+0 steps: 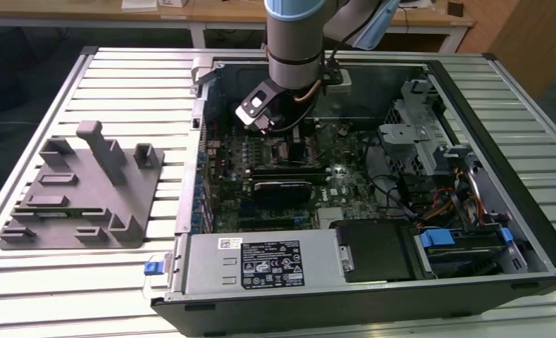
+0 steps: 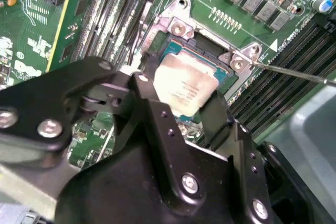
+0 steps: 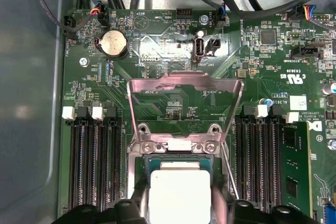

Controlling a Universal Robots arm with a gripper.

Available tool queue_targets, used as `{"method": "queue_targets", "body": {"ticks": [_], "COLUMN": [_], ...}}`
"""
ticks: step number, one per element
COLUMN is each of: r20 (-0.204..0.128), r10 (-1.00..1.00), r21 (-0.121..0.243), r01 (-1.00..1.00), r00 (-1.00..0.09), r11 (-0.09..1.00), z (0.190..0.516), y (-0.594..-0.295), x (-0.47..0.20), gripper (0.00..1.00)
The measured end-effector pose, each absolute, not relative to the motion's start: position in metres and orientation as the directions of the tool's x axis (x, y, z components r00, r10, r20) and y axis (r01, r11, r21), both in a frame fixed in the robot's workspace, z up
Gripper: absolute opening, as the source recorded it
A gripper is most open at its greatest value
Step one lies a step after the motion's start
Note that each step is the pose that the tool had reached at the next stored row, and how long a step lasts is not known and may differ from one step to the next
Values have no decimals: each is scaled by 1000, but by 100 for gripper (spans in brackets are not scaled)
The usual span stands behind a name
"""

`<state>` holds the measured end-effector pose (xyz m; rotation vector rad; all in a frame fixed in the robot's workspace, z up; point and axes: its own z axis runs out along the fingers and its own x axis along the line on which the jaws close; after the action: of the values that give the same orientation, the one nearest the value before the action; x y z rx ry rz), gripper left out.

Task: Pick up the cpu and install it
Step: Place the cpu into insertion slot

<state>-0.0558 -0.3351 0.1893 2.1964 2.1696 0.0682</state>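
Gripper [image 2: 181, 100] jaws clamp the cpu [image 2: 185, 85] by 2 edges, keeping it level for the open socket [image 2: 173, 45], probably not yet seated.

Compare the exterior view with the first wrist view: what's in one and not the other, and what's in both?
The exterior view adds the whole open computer case, the grey fixture block on the slatted table and the arm. The first wrist view adds the cpu over the socket, held between the fingers of the gripper, the raised load plate and the coin cell. Both share the green motherboard.
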Motion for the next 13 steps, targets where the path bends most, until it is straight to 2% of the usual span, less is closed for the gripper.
{"method": "queue_targets", "body": {"ticks": [13], "r20": [-7], "r10": [1000], "r21": [69], "r01": [998], "r00": [13], "r11": [-12], "z": [198], "y": [-335], "x": [-56], "gripper": [61]}}
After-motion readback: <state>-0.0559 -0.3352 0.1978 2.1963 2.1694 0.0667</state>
